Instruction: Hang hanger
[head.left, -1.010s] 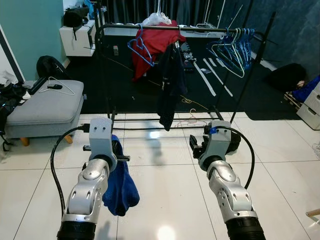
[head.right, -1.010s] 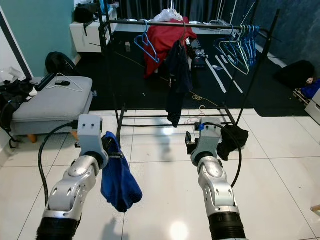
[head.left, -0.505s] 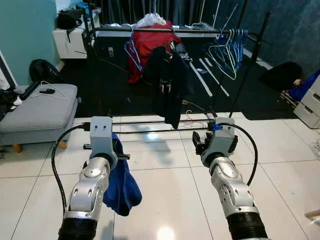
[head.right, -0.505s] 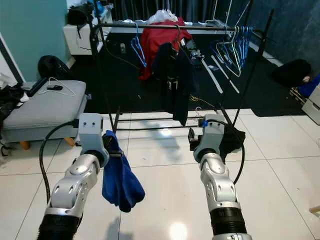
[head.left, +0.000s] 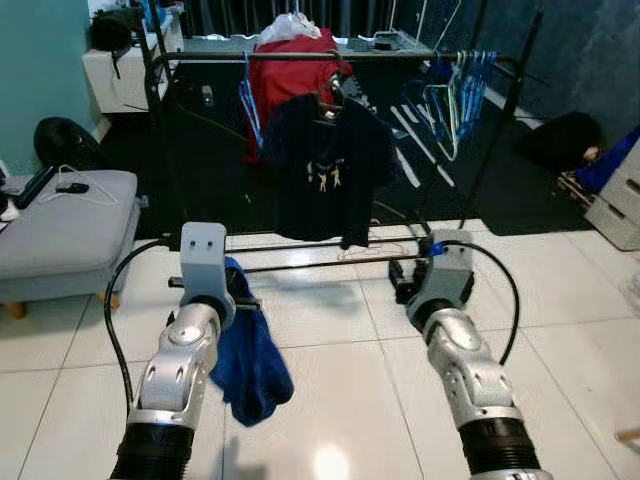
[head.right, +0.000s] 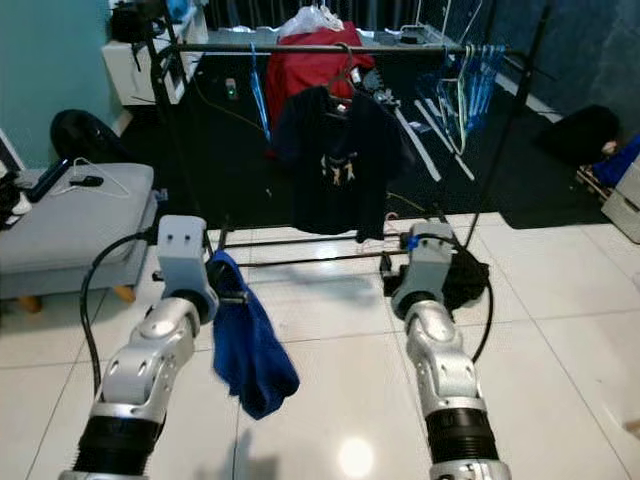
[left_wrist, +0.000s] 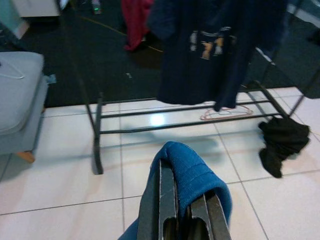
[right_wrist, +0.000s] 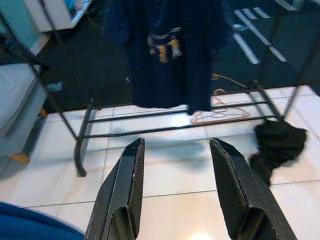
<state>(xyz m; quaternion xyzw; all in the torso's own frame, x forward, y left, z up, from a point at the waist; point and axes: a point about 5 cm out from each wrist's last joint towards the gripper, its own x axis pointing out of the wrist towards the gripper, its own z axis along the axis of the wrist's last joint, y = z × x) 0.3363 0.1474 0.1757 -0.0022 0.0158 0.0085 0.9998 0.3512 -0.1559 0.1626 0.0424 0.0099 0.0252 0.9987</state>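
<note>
1. Left gripper (left_wrist: 182, 210): fingers closed narrow on a blue cloth (head.left: 250, 350), which drapes over the fingertips & hangs down beside the left arm, above the white tile floor (head.left: 330, 400).
2. Right gripper (right_wrist: 180, 190): fingers spread wide, nothing between them; held out over the floor, pointing toward the rack's base.
3. Rack (head.left: 300, 57): black clothes rack standing ahead of both arms, top bar running across, feet at the edge where tile meets dark carpet.
4. Navy tee (head.left: 325, 165): on a hanger on the bar, near mid rack, facing the robot w/ small print on the chest.
5. Red garment (head.left: 290, 75): beyond the rack, behind/left of the tee; white bag-like thing above it, can't tell what.
6. Hangers (head.left: 450, 90): bunch of blue/pale bare ones toward the right end of the bar; one more blue one left of the red garment.
7. Pink hanger (right_wrist: 220, 114): lies on the floor under the rack's low bars.
8. Black cloth (right_wrist: 275, 142): heap on the tile near the rack's right foot.
9. Grey ottoman (head.left: 60, 230): left of the rack, w/ white hanger on top.
</note>
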